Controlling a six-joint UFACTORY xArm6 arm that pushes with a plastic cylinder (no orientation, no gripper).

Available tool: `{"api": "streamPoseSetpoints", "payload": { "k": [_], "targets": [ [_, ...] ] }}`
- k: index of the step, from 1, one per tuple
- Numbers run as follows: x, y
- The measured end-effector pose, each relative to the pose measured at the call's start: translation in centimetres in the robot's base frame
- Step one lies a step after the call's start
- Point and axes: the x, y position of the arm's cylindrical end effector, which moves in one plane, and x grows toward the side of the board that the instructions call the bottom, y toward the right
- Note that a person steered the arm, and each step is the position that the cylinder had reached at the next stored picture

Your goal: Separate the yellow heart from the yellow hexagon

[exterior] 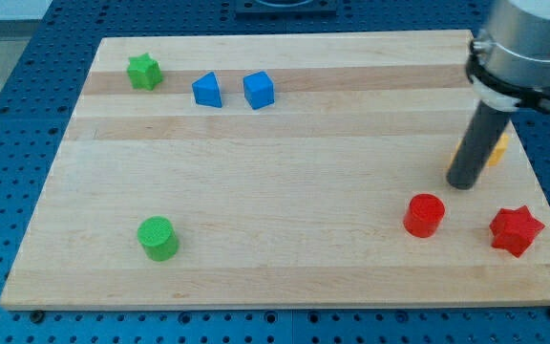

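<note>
While my tip (464, 182) is resting on the wooden board (285, 239) near its right edge, the dark rod above it is hiding most of the yellow pieces just behind it: only a sliver of yellow block (497, 150) is showing on the rod's right side and an orange-yellow edge on its left, so I cannot tell which is the heart and which the hexagon, nor whether they are touching. No gripper is fitted, so no jaw state is applying; the rod is holding nothing. Toward the board's bottom right corner, a red cylinder (424, 215) is sitting just below the tip, and a red star (516, 229) is lying beside the right edge. Near the top left corner a green star (144, 72) is sitting, with a blue triangular block (207, 91) and a blue cube (258, 90) side by side to its right. A green cylinder (158, 238) is standing toward the bottom left corner.
</note>
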Motion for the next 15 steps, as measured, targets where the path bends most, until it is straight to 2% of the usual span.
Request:
{"api": "streamPoseSetpoints", "payload": {
  "k": [2, 5, 6, 7, 9, 10, 11, 12, 15],
  "targets": [
    [0.0, 2.2],
    [-2.2, -3.3],
    [-5.2, -5.2],
    [-3.9, -5.3],
    [5.9, -0.2],
    [3.0, 2.6],
    [2.1, 2.6],
    [1.5, 2.2],
    [-7.4, -1.5]
  ]
}}
